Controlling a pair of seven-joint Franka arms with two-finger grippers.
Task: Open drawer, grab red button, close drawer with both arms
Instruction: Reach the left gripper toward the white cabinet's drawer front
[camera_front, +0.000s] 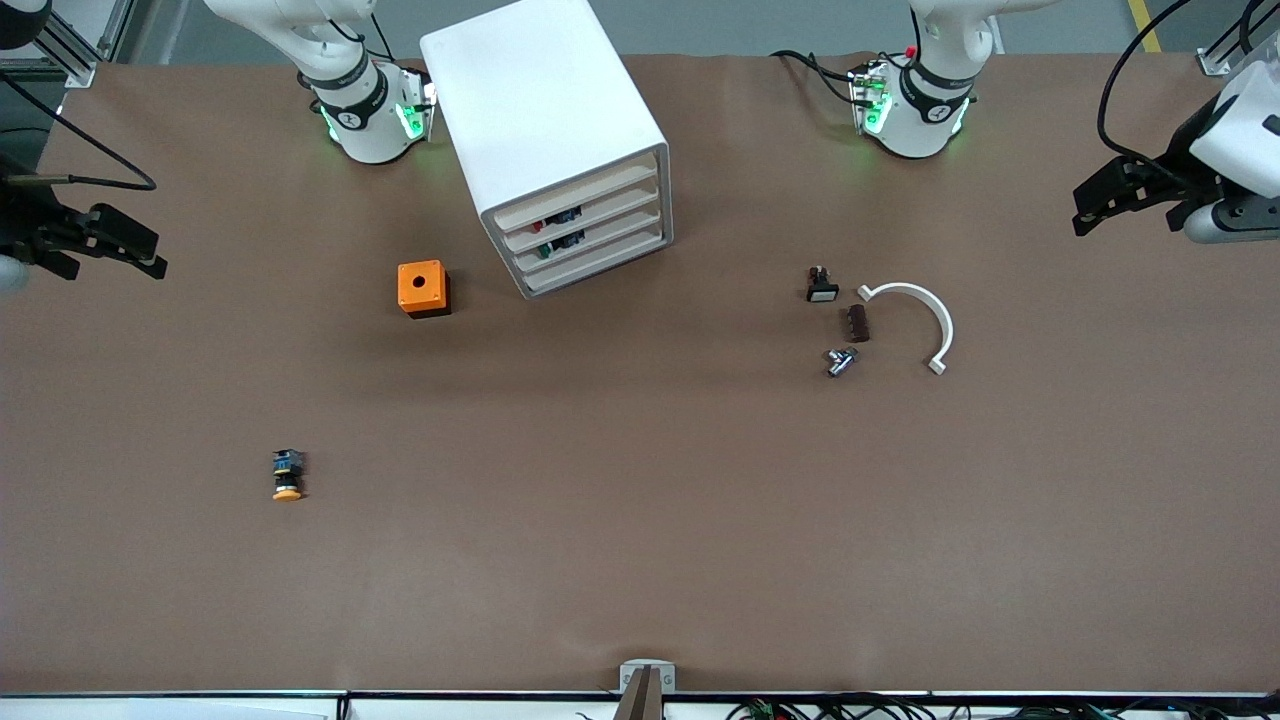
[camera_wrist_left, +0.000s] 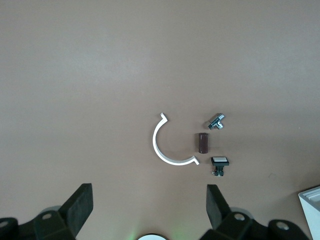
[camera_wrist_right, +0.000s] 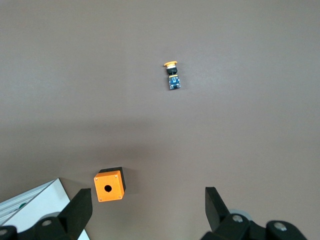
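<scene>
The white four-drawer cabinet (camera_front: 545, 120) stands between the two arm bases, with all its drawers pushed in. The drawer (camera_front: 610, 207), second from the top, is shut. A bit of red and black, the button (camera_front: 541, 226), shows in the slot above its front. My left gripper (camera_front: 1085, 208) is open and empty, up over the left arm's end of the table; in its wrist view (camera_wrist_left: 148, 200) the fingers stand wide apart. My right gripper (camera_front: 150, 252) is open and empty over the right arm's end of the table, also wide apart in its wrist view (camera_wrist_right: 148, 204).
An orange box (camera_front: 423, 288) with a hole sits beside the cabinet. An orange-capped button (camera_front: 287, 476) lies nearer the front camera. Toward the left arm's end lie a black-and-white button (camera_front: 822, 286), a brown block (camera_front: 858, 323), a metal fitting (camera_front: 841, 360) and a white curved piece (camera_front: 925, 310).
</scene>
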